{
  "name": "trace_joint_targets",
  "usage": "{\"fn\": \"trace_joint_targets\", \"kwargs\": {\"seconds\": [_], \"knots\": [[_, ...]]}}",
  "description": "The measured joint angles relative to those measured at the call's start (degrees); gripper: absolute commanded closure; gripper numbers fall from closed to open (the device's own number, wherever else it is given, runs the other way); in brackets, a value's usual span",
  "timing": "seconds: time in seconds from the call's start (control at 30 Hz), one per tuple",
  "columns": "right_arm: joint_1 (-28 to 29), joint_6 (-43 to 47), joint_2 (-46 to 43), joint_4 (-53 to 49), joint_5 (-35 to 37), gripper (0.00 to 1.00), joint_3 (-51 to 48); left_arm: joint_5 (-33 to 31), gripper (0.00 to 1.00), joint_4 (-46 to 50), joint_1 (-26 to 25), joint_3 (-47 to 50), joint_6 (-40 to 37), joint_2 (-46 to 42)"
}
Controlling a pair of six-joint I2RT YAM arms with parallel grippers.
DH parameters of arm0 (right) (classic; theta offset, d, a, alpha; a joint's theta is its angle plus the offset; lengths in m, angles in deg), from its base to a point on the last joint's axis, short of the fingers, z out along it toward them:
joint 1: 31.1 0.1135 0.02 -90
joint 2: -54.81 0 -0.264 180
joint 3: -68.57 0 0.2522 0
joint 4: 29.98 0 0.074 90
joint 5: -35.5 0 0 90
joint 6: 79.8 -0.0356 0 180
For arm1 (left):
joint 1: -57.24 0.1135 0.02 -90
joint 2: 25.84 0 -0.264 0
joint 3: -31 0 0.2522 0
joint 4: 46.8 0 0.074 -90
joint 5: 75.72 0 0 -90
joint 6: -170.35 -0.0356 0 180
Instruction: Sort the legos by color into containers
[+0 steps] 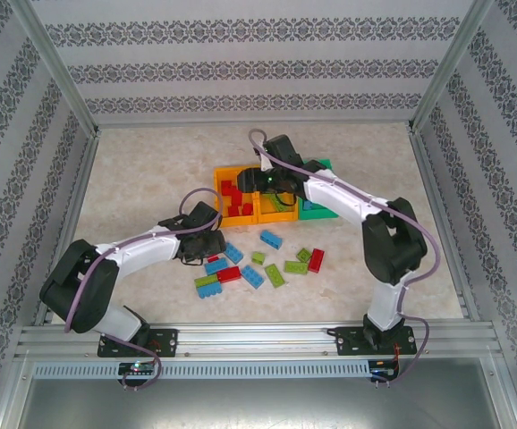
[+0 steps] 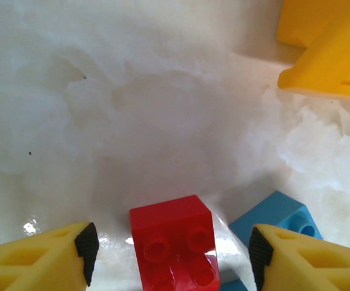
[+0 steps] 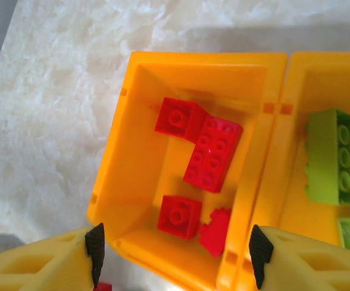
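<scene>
My left gripper (image 2: 172, 254) is low over the table, open, with a red lego (image 2: 174, 245) standing between its fingers and a gap on each side. A blue lego (image 2: 278, 218) lies just to the right of it. My right gripper (image 3: 175, 257) hangs open and empty above the left orange container (image 3: 117, 182), which holds several red legos (image 3: 213, 153), one of them tilted (image 3: 216, 230). The middle orange container (image 3: 296, 139) holds green legos (image 3: 333, 156). In the top view the left gripper (image 1: 207, 243) is at the left end of the loose legos (image 1: 253, 277) and the right gripper (image 1: 272, 183) is over the containers (image 1: 224, 172).
The green container (image 1: 317, 213) closes the row on the right. Loose blue (image 1: 271, 239), green (image 1: 275, 274) and red (image 1: 316, 260) legos are scattered on the marble table in front of the bins. A corner of an orange bin (image 2: 326, 54) is close ahead of the left gripper.
</scene>
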Motion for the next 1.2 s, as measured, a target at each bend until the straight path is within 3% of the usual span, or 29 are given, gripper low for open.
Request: {"fn": "trace_joint_targets", "kwargs": {"seconds": [0.33,0.6,0.87,1.2], "knots": [[-6.71,1.07,-13.42,0.63,3.26,0.31,-17.22,0.07,0.48,-0.31,0.00,-0.76,-0.07,2.82],[-11.39,1.46,-23.04,-0.31,5.22,0.30,-27.23,-0.66,0.71,-0.02,-0.02,-1.16,-1.31,3.15],[-12.48,1.64,-30.34,-0.59,6.47,0.30,-34.80,-3.87,0.71,3.43,0.00,-3.52,-3.56,1.77],[-10.32,-1.92,-34.16,-1.90,8.76,0.30,-43.95,-7.87,0.70,6.08,0.00,-19.28,-11.47,0.50]]}}
